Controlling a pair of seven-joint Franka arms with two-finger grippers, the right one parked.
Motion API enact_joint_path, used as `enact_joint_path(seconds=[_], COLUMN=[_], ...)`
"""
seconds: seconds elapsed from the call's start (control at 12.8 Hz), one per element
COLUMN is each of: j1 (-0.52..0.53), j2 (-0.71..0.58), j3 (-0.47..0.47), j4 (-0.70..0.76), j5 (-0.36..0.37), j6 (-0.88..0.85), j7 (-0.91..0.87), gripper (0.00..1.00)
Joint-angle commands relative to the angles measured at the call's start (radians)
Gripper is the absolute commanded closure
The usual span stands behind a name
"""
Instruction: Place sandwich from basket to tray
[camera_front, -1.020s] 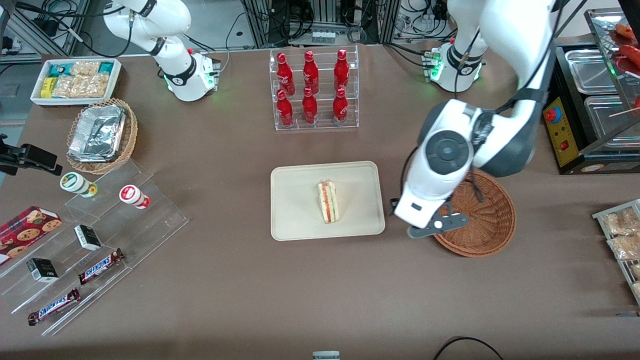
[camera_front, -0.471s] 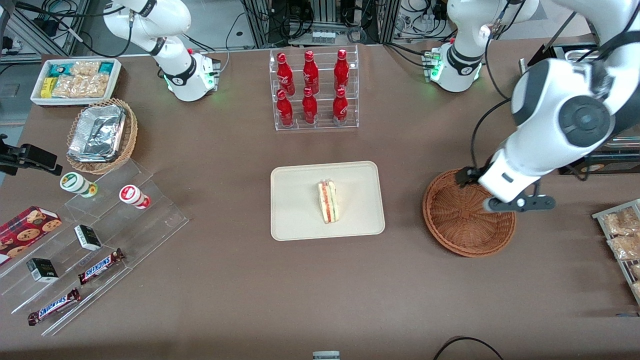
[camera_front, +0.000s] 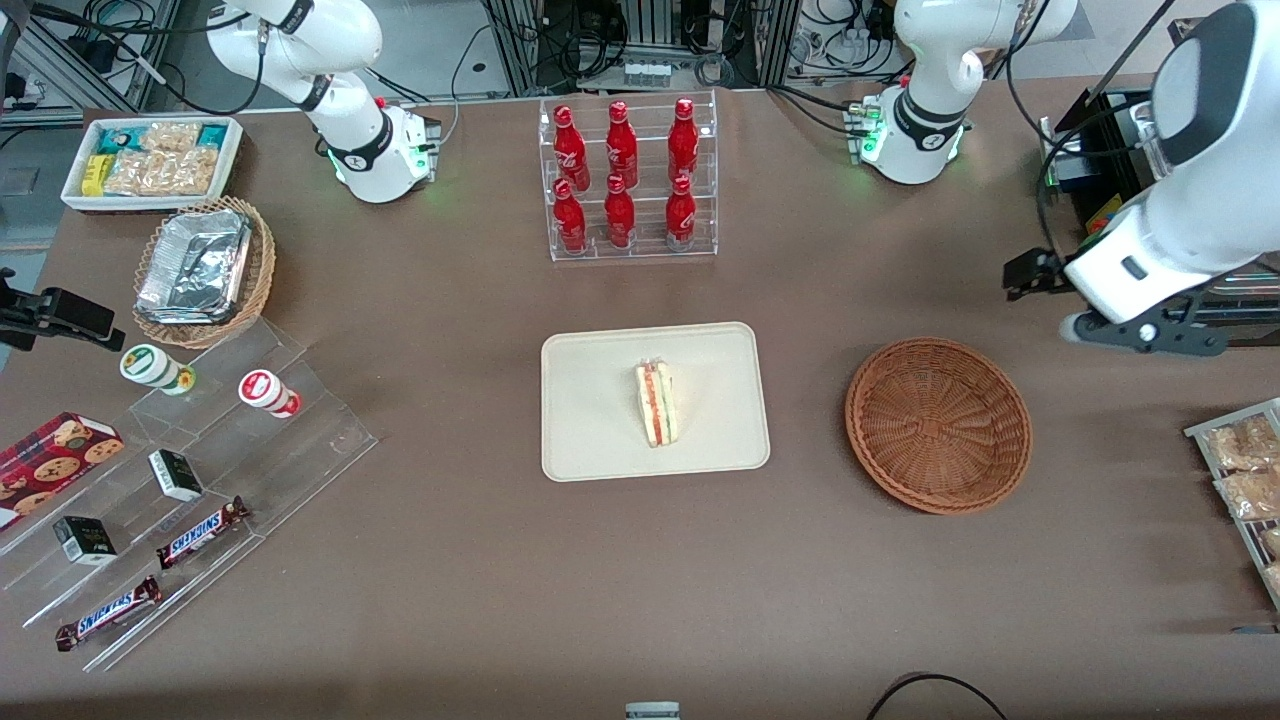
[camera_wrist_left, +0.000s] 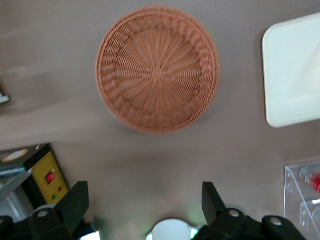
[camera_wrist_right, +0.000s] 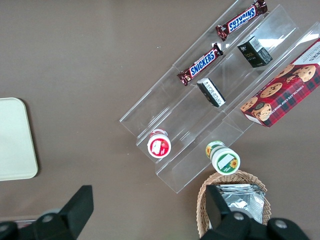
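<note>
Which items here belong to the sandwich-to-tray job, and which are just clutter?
Job: sandwich lying on the tray; empty basket; gripper, open, raised above the table, farther from the front camera than the basket.

Clutter: cola bottles; Snickers bars; foil containers.

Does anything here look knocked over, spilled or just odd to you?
Nothing stands out. The sandwich lies on the tray, the basket sits upright with nothing in it, and the open gripper hangs above the table toward the working arm's end, holding nothing.

"SNICKERS" on two candy bars (camera_wrist_right: 201, 65)
</note>
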Motion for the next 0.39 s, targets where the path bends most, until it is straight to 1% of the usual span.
enact_joint_path(seconds=[0.0,0.31], j1=[0.001,0.001], j2=[-0.038,-0.068], j3=[0.038,0.078], j4=[0.030,0.029], j5=[-0.008,-0.005], j6=[-0.071,-0.102], j7=[0.077,0.098], gripper=[0.00,0.00])
